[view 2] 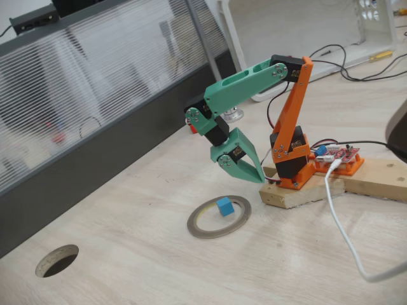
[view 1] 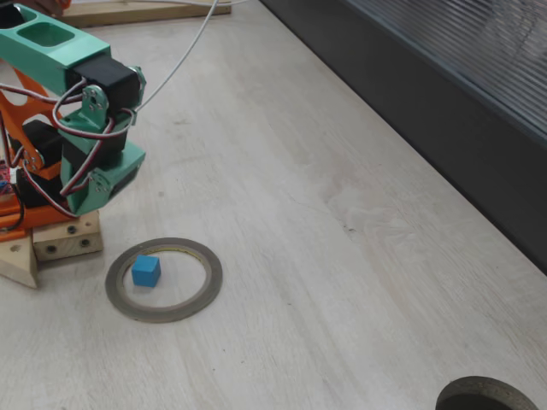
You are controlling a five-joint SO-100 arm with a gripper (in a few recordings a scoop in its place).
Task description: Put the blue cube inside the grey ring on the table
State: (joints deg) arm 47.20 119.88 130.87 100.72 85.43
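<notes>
Two fixed views show my pale whitewashed wood-grain surface (view 1: pixel 359 256), which fills most of each frame, with a dark wall and ribbed translucent panel running along its far edge. My arm, green links on an orange upright, is bolted to a raw wooden block (view 2: pixel 331 187) at the right of one view and the left edge of the other. A white cable (view 2: pixel 346 235) trails from the block toward the lower right. A round dark hole (view 2: pixel 57 260) is cut into the surface at the lower left of that view.

Below my arm lies the thin flat grey-brown ring with a yellowish inner rim (view 1: pixel 120 301), flat on the surface at the lower left of one view and just below centre in the other. The small sky-blue plastic cube (view 1: pixel 146 271) sits inside its opening, near the rim on the side toward my base.

My green claw (view 2: pixel 254 173) hangs beside the ring, tip pointing down, holding nothing; its fingers look drawn together.
</notes>
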